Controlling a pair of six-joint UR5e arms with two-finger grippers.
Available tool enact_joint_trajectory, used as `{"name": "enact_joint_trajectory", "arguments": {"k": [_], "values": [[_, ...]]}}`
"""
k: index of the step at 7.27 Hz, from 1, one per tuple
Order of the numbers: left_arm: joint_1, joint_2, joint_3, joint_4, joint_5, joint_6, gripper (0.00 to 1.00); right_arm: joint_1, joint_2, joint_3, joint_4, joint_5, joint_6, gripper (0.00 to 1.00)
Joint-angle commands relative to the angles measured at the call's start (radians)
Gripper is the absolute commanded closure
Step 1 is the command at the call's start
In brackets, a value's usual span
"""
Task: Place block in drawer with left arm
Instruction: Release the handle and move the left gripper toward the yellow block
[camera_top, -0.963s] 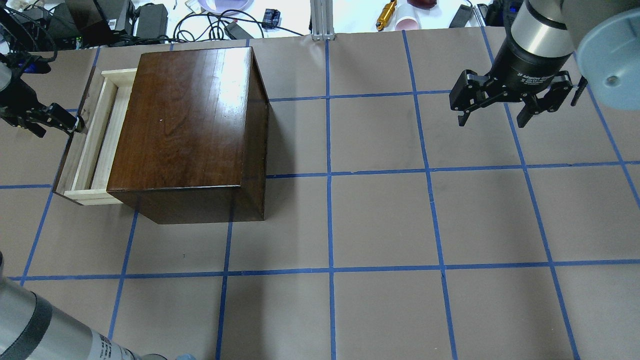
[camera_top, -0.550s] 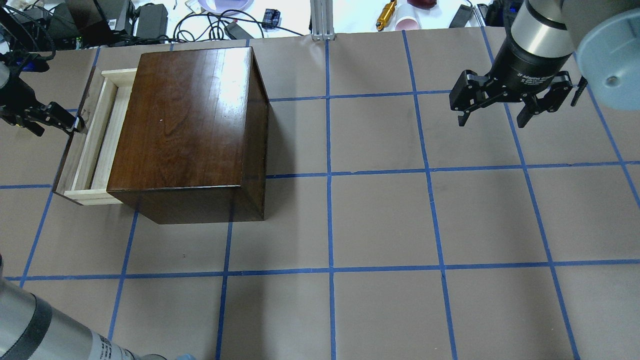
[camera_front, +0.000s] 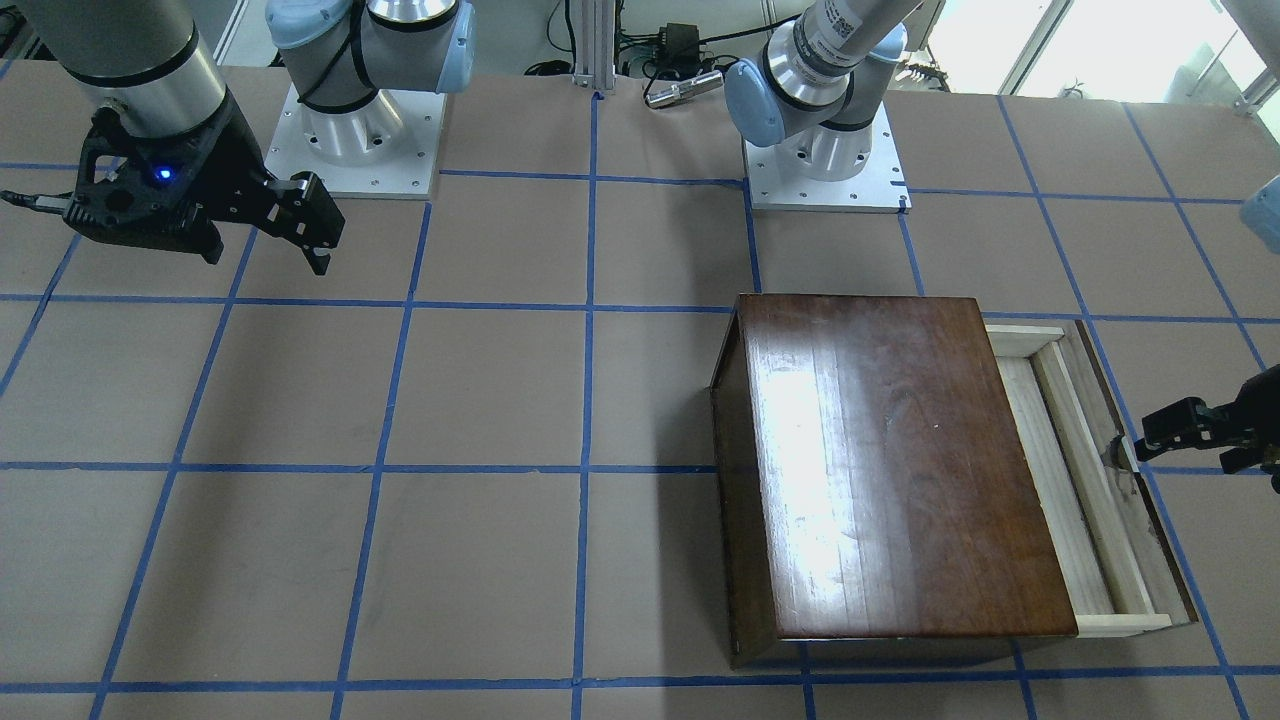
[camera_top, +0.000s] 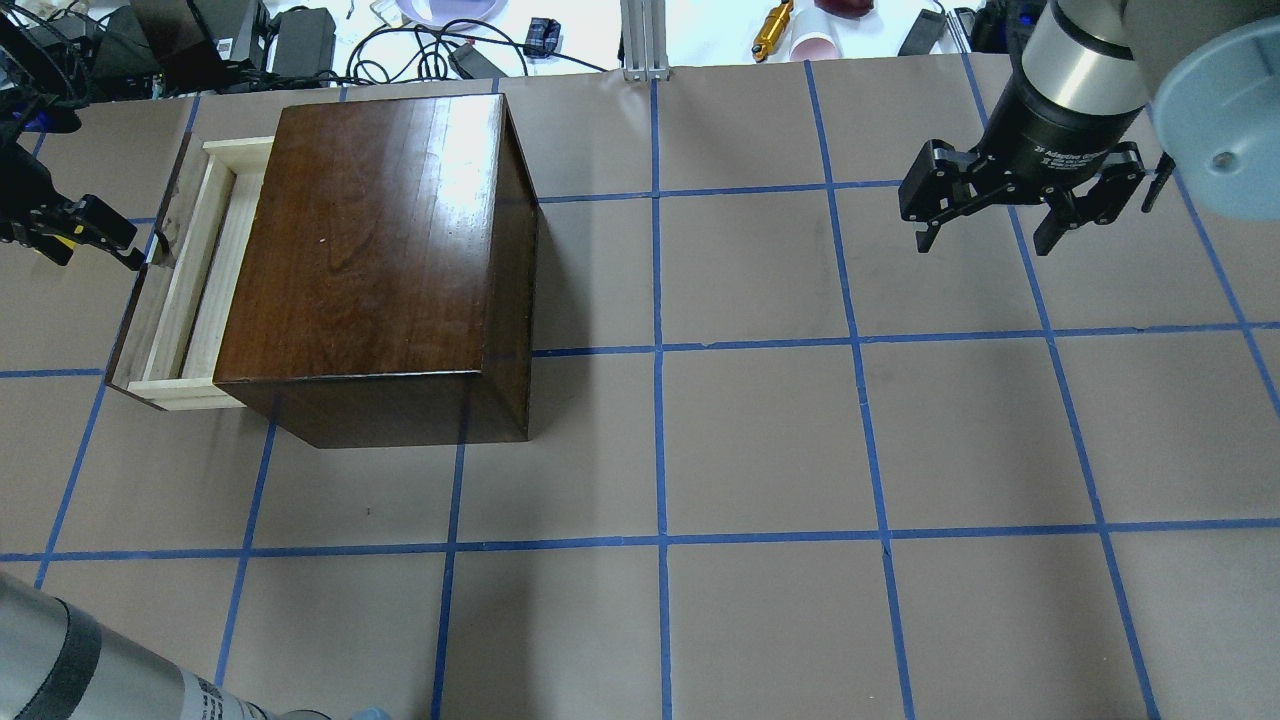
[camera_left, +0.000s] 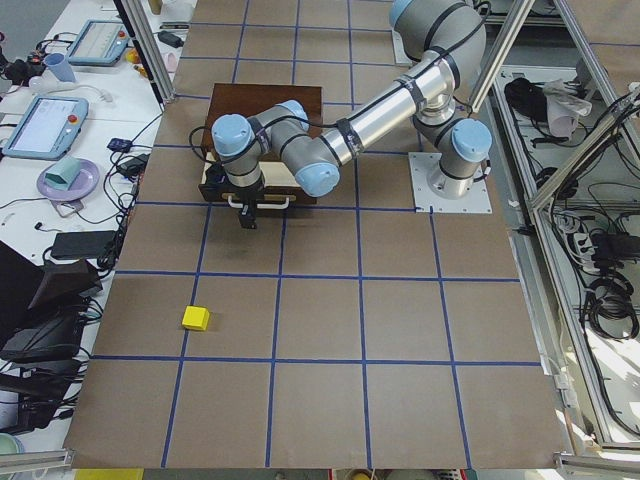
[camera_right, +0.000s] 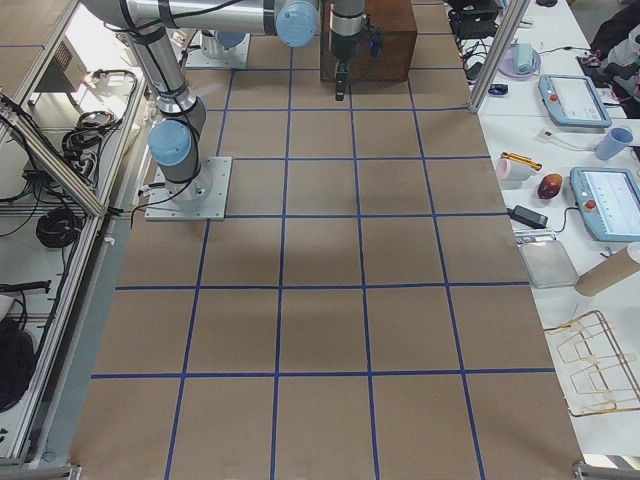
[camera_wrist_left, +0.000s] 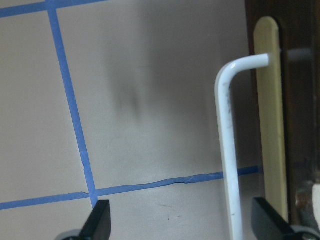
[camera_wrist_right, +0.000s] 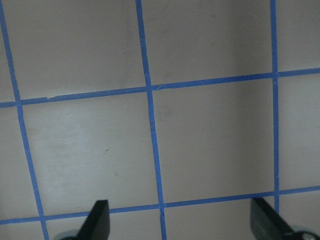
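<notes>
The yellow block (camera_left: 195, 318) lies on the table mat well apart from the cabinet, and shows whole only in the exterior left view. The dark-brown cabinet (camera_top: 380, 250) has its drawer (camera_top: 190, 290) pulled partly out, its pale tray empty. My left gripper (camera_top: 100, 250) is open just outside the drawer's front panel. In the left wrist view the white handle (camera_wrist_left: 225, 150) stands ahead between the fingertips (camera_wrist_left: 100, 222), not gripped. My right gripper (camera_top: 1000, 235) hangs open and empty above the mat far to the right; its wrist view shows only mat and tape lines.
A bench with cables, power bricks and a plate (camera_top: 450, 10) lies past the table's far edge, with an aluminium post (camera_top: 645, 40) at its middle. The two arm bases (camera_front: 350, 130) (camera_front: 825, 160) stand on the robot's side. Blue tape lines grid the mat.
My left gripper has risen a little. The drawer, cabinet and right arm have not moved.
</notes>
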Motion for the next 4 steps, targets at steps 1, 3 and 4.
{"name": "enact_joint_trajectory", "arguments": {"k": [1,3,4], "values": [[0.018,0.004,0.086,-0.092,0.013,0.002,0.00,0.000,0.000,0.000,0.000,0.000,0.000,0.00],[0.068,-0.023,0.136,-0.091,0.010,0.105,0.00,-0.002,0.000,0.000,0.000,0.000,0.000,0.00],[0.079,-0.034,0.137,-0.030,0.018,0.097,0.00,0.000,0.000,0.000,0.000,0.000,0.000,0.00]]}}
